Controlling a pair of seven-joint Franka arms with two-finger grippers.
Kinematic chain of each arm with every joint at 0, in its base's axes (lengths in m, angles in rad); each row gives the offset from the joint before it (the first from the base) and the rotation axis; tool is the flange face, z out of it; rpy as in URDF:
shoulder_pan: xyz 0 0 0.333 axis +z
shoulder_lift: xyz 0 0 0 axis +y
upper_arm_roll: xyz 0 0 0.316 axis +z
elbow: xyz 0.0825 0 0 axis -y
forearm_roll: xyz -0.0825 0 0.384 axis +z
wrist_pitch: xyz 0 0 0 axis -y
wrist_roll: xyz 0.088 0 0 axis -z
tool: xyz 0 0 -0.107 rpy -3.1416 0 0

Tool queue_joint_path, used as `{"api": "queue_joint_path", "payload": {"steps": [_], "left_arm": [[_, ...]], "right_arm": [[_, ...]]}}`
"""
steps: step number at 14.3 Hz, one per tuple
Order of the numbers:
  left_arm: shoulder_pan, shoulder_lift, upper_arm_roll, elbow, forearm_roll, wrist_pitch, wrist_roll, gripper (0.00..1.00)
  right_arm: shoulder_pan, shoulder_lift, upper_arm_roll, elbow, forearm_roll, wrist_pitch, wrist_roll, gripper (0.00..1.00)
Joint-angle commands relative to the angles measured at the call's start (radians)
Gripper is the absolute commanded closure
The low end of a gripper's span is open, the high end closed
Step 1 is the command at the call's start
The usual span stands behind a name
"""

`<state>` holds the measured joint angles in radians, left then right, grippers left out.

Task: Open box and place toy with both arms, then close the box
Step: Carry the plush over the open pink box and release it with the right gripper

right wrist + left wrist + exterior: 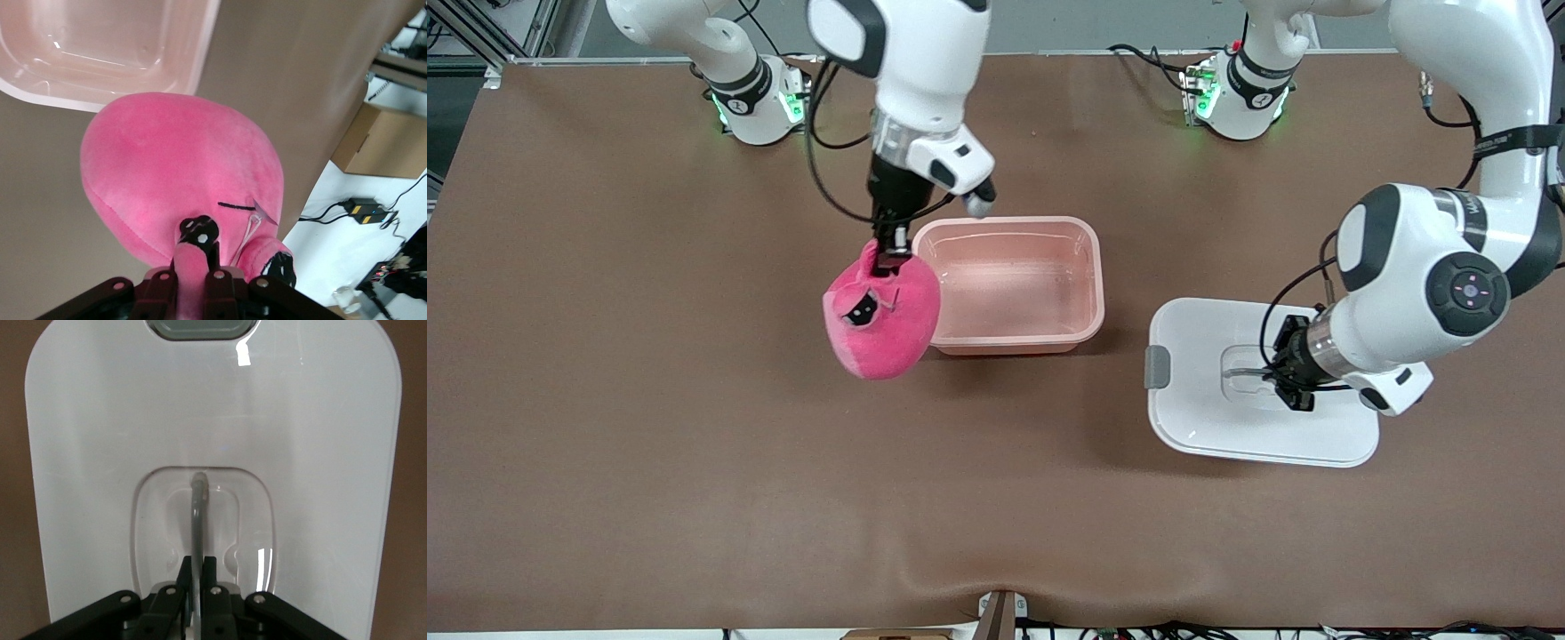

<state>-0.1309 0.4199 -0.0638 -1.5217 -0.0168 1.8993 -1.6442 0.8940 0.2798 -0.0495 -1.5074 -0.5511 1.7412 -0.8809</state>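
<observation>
Nearest to the front camera we see the white lid (pixel 1258 418) held in the air over the brown counter (pixel 649 427), toward the left arm's end and well apart from the tub. A grey latch (pixel 1157 367) shows on the lid's edge that faces the tub. The left pincer (pixel 1288 380) is down in the lid's recessed centre, and in the left wrist view (pixel 198 577) we see its two fingers pressed together on the thin grey handle (pixel 198 513) that stands up from the recess. So the left pincer is closed tight around that handle, with no gap visible beyond the handle's own thickness.

A little farther from the front camera, the pink toy (pixel 882 316) hangs in the air from the right pincer (pixel 891 251). It is over the counter just beside the box's end that faces the right arm's end of the table, overlapping the rim there in the front view. In the right wrist view (pixel 200 267) we see the right pincer squeezed down on a small nub of plush at the top of the toy (pixel 180 173), fingers nearly meeting. A dark eye shows on the toy's face.

The box (pixel 1089 293), an open pink tub, sits on the counter near its middle, nothing in it.

Farthest, the two arm bases glow green.
</observation>
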Motion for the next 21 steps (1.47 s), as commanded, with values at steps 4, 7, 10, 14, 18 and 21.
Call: {"api": "queue_joint_path", "payload": {"steps": [4,7,10,14,18,21], "left_arm": [[0.014,-0.029,-0.013,-0.026,0.015,-0.013,0.021,1.0],[0.013,-0.026,-0.013,-0.026,0.015,-0.013,0.021,1.0],[0.013,-0.026,-0.013,-0.026,0.015,-0.013,0.023,1.0],[0.014,-0.026,-0.013,-0.028,0.015,-0.013,0.023,1.0],[0.013,-0.026,-0.013,-0.032,0.015,-0.013,0.023,1.0],[0.013,-0.026,-0.013,-0.032,0.015,-0.013,0.023,1.0]], "right_arm": [[0.17,-0.01,-0.01,-0.096,-0.135,-0.034,-0.017,1.0],[0.232,0.03,-0.012,-0.096,-0.17,-0.081,-0.004,1.0],[0.264,0.045,-0.012,-0.094,-0.173,-0.147,0.048,1.0],[0.313,0.082,-0.012,-0.094,-0.187,-0.233,0.155,0.99],[0.333,0.101,-0.012,-0.091,-0.188,-0.227,0.157,0.92],[0.336,0.107,-0.012,-0.088,-0.19,-0.226,0.155,0.65]]}}
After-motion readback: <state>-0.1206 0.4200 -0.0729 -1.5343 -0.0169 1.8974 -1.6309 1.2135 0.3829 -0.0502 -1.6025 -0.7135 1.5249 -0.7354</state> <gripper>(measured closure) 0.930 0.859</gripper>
